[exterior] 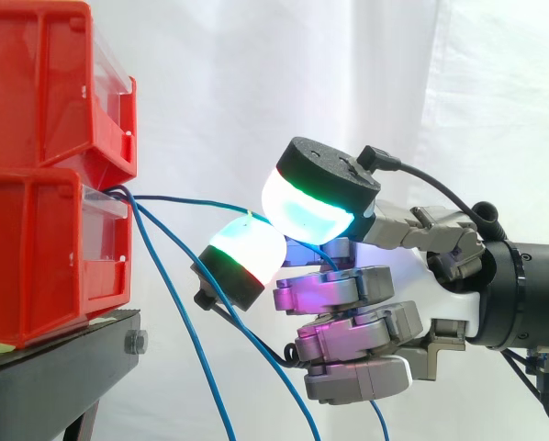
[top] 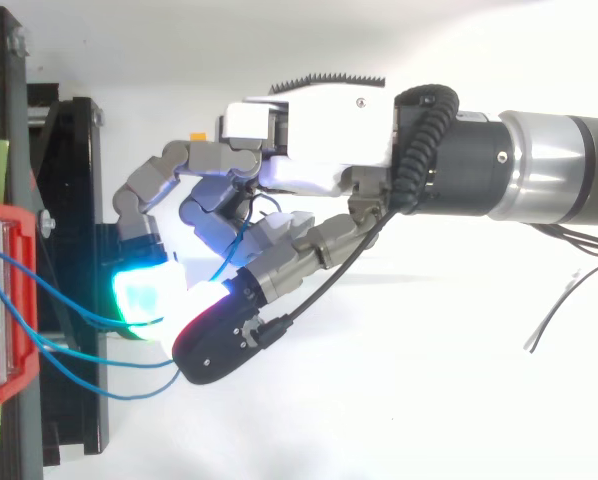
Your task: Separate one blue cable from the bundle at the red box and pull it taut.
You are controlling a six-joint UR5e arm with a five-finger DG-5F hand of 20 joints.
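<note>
**One blue cable pinched and held out from the red bins**

Reaching in from the right edge of the side view with the robot hand [exterior: 453, 299], fingertips toward the bins. Closed on a single blue cable [exterior: 192, 200], nipped between two glowing pads [exterior: 307, 209] pressed tip to tip. Upper pad white and cyan with a green rim, lower pad white and green with a red rim. Other fingers curled in beneath, lit magenta, with a strand of blue showing among them.

Blue cable traceable from the pinch leftward, close to straight and sloping gently down toward the pads. Far end at the bundle [exterior: 130, 197], at the front of the lower red bin [exterior: 36, 266], just under the upper red bin [exterior: 45, 83]. Rest of the bundle hanging slack in long curves, down and to the right, below the hand and out past the bottom edge.

Both bins stacked on a black stand [exterior: 54, 367], before a white curtain [exterior: 256, 73].

From above: the same hand across the middle, arm from the right, thumb and finger meeting apart from the bin at the left edge, green glow at the contact. Several blue strands across the gap from bin to fingertips, bowed rather than straight. Impossible to tell from this view which strand sits in the pinch.
</note>
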